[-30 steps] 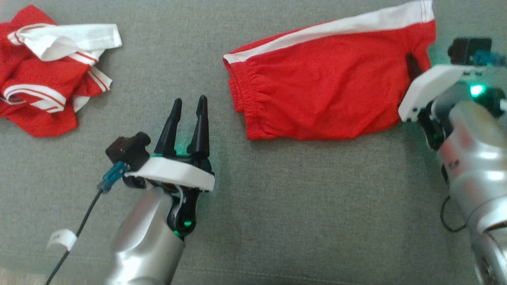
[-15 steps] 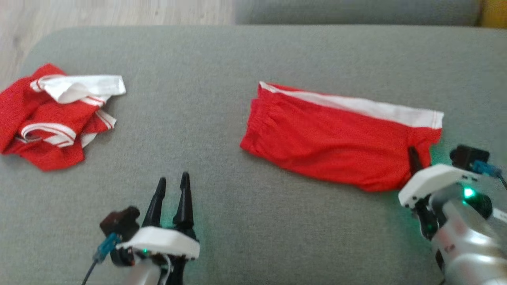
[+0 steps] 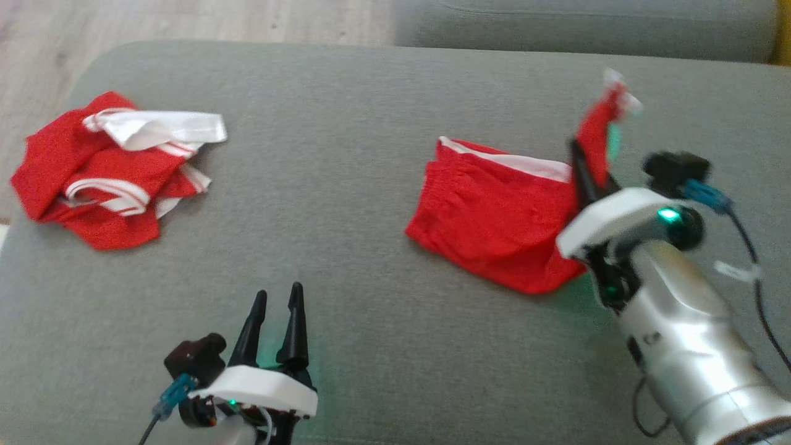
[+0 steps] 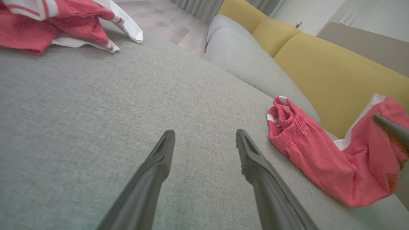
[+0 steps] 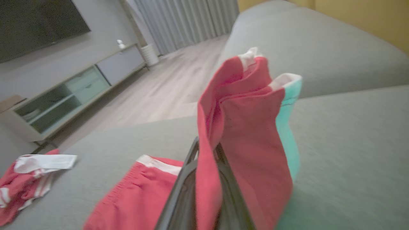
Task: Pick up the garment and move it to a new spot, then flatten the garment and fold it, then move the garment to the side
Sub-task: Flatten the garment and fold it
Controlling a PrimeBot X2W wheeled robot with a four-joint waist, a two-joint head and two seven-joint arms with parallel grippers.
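Since the earlier head view, the right-hand end of the red shorts has been lifted off the cushion and carried toward the picture's left. It is now held upright in the upper right of the frame. The camera itself has also shifted a little.

One grey seat cushion is seen across the head view, with a strip of pale wooden floor along the top left edge.

Two red garments are counted on the cushion, well apart. The shorts, edged with one white side stripe, are found right of centre. Their elastic waistband end lies flat toward the left, and their other end is raised. A crumpled red-and-white garment is seen at the upper left.

Two grippers are counted. The right gripper, right of centre, is closed tight on the raised end of the shorts. In the right wrist view the cloth is seen pinched between the two dark fingers and draped over them. The left gripper, at the lower left of centre, is held with its fingers spread wide and nothing between them. It is over bare cushion, clear of both garments.
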